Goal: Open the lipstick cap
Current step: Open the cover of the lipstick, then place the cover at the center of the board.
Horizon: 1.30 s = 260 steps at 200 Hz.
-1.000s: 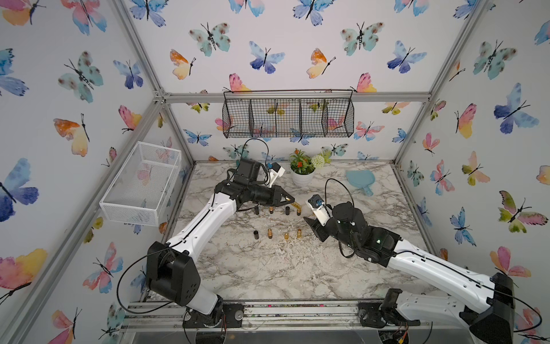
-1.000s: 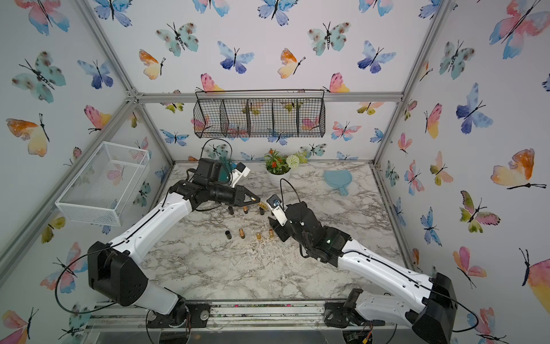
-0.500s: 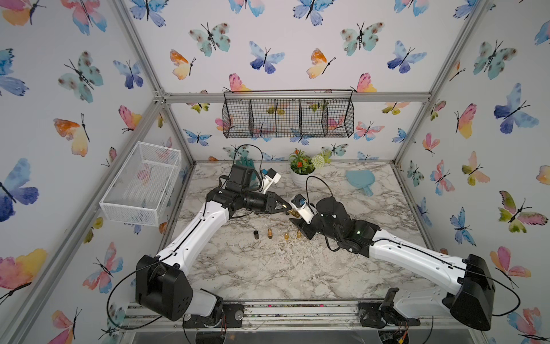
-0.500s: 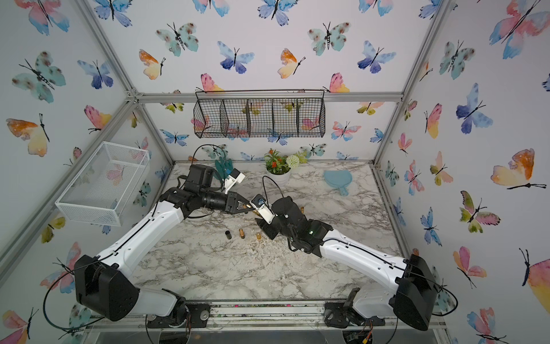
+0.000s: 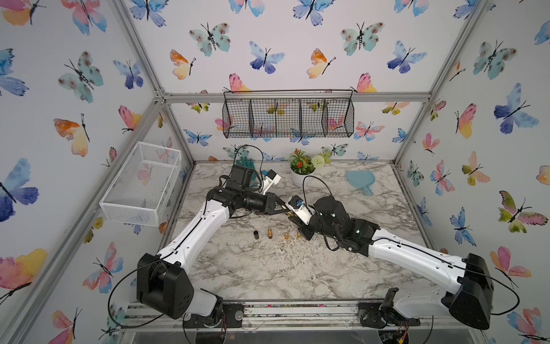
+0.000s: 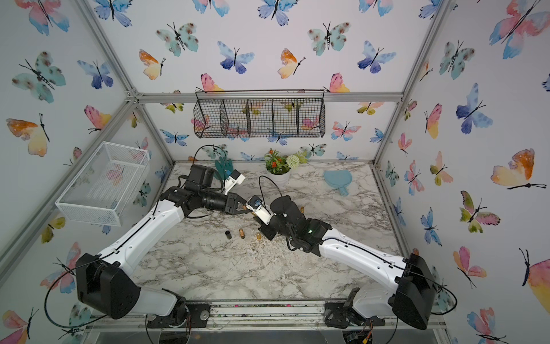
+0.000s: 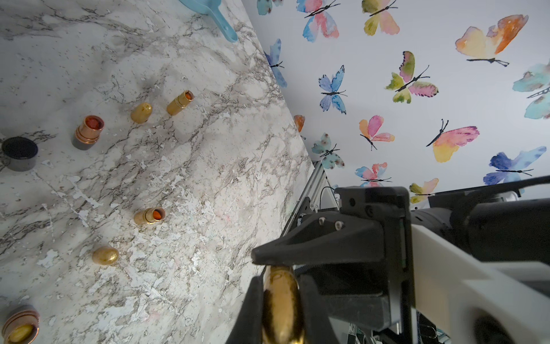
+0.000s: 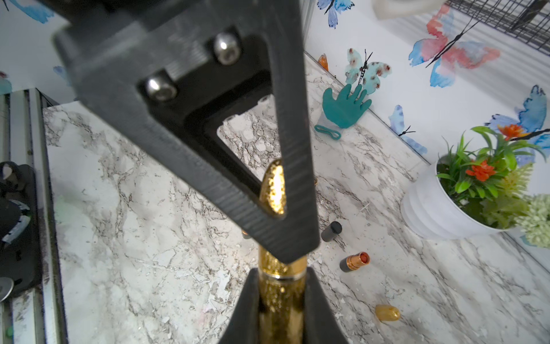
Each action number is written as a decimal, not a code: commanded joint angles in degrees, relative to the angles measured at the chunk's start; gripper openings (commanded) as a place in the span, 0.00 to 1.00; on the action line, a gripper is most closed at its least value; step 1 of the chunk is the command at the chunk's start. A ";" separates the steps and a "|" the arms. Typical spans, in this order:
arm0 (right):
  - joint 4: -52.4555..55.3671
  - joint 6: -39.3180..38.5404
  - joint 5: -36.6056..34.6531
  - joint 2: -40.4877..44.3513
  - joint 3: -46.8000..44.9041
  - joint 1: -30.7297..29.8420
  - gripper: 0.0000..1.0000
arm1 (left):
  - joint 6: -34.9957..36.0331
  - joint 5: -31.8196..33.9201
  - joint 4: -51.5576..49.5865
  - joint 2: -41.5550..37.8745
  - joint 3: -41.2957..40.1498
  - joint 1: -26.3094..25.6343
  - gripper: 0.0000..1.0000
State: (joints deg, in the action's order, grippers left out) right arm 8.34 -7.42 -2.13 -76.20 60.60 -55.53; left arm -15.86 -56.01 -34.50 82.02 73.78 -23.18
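Right tool (image 8: 279, 286) clamps the glittering body of a gold lipstick (image 8: 279, 312) as the left tool (image 8: 279, 235) pinches its cap (image 8: 275, 190), above a marble worktop (image 8: 148, 238). A black cap (image 8: 331, 231), an uncapped lipstick (image 8: 354, 262) and a loose gold cap (image 8: 387, 313) sit near a white potted plant (image 8: 446, 208).

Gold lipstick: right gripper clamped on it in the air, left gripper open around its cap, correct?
No: the left gripper is shut on the cap, as the left wrist view shows. The right gripper is clamped on the gold lipstick in the air.
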 commanded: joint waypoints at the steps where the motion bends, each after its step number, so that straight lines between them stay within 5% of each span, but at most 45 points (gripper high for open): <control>1: 0.18 -0.53 -1.14 0.17 2.16 0.24 0.04 | 2.07 1.60 -3.06 1.27 1.09 0.80 0.00; 107: 8.55 0.52 -8.89 6.54 -2.60 0.24 0.02 | 0.40 2.64 -3.16 1.67 1.52 10.43 0.00; 157: 9.69 2.21 -9.89 8.13 -3.32 0.22 0.02 | -0.38 2.59 -2.02 2.31 1.89 10.59 0.00; 177: 10.08 2.76 -11.49 9.17 -3.26 0.17 0.02 | -1.10 6.76 -0.66 2.83 2.67 7.43 0.00; 226: 11.50 4.67 -17.09 16.83 -3.49 0.20 0.02 | -2.62 32.12 4.26 7.55 4.82 -7.65 0.03; 260: 12.92 5.54 -19.79 23.03 -2.76 0.24 0.02 | -2.03 43.97 9.95 14.11 5.48 -17.41 0.11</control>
State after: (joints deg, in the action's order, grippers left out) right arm 19.20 -3.46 -18.13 -56.49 57.69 -55.37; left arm -18.11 -25.71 -29.10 91.50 78.17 -35.90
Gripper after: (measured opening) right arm 0.202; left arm 0.173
